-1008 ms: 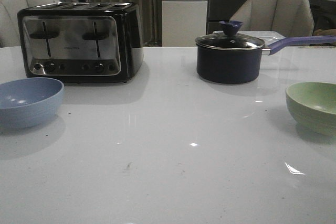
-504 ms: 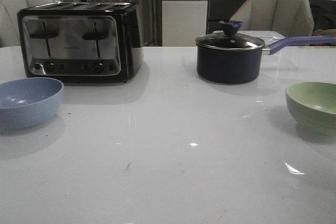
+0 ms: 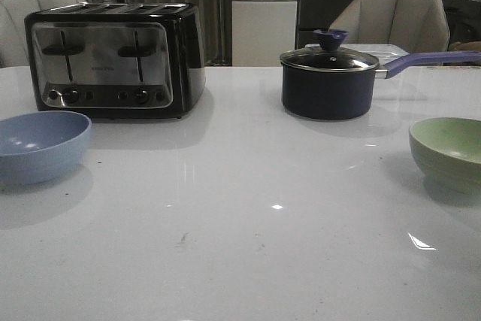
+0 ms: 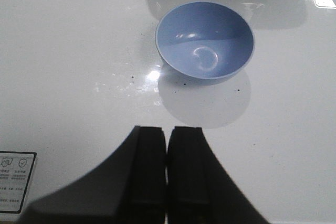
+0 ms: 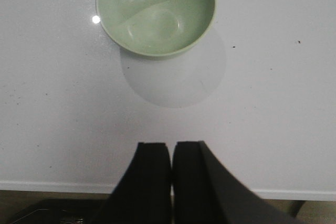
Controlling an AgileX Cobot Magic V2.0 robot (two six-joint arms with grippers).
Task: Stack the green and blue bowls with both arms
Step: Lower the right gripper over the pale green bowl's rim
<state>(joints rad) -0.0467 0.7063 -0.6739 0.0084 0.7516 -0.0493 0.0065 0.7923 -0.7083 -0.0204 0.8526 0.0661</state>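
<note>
The pale blue bowl (image 3: 39, 146) sits upright and empty at the table's left edge in the front view. It also shows in the left wrist view (image 4: 205, 40), ahead of my left gripper (image 4: 167, 132), which is shut and empty, well short of the bowl. The pale green bowl (image 3: 449, 152) sits upright and empty at the right edge. It also shows in the right wrist view (image 5: 156, 12), ahead of my right gripper (image 5: 171, 148), which is shut and empty near the table's front edge. Neither gripper shows in the front view.
A black and chrome toaster (image 3: 114, 58) stands at the back left, just behind the blue bowl. A dark navy saucepan with a glass lid (image 3: 329, 80) stands at the back right, its handle (image 3: 428, 60) pointing right. The white table (image 3: 248, 216) spreads between the bowls.
</note>
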